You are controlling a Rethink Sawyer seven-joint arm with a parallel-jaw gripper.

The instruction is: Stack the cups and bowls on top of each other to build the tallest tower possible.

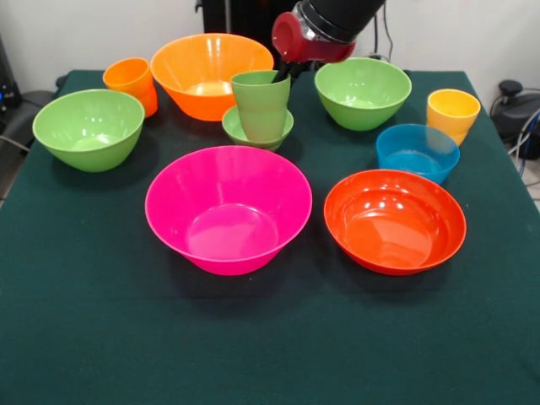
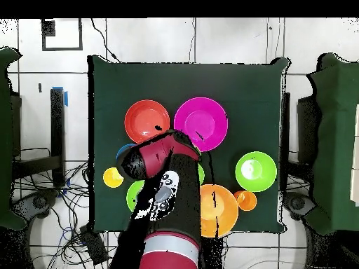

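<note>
On the dark green table point(image 1: 84, 337) the biggest piece, the pink bowl point(image 1: 228, 208), sits empty near the middle with nothing stacked in it. Behind it are the large orange bowl point(image 1: 211, 74), a light green bowl point(image 1: 89, 128) well off to one side and a second light green bowl point(image 1: 363, 92) on the other. The red-orange bowl point(image 1: 394, 220) lies just beside the pink one, and the smaller blue bowl point(image 1: 417, 152) sits just behind it. No stacking is visible yet; the green cup point(image 1: 261, 105) is upright over the small green bowl point(image 1: 257, 128), between the pink and orange bowls. The orange cup point(image 1: 132, 83) leans by the orange bowl, and the yellow cup point(image 1: 452, 113) stands apart near the blue bowl. The gripper point(image 1: 281, 74) hangs at the green cup's rim, one dark finger seeming to dip inside; whether it grips the wall or is spread I cannot tell, and the arm hides it from overhead. By my judgement the tower is barely begun: the green cup is over the small green bowl and everything else remains loose. No brand, label or writing is readable on any piece.
</note>
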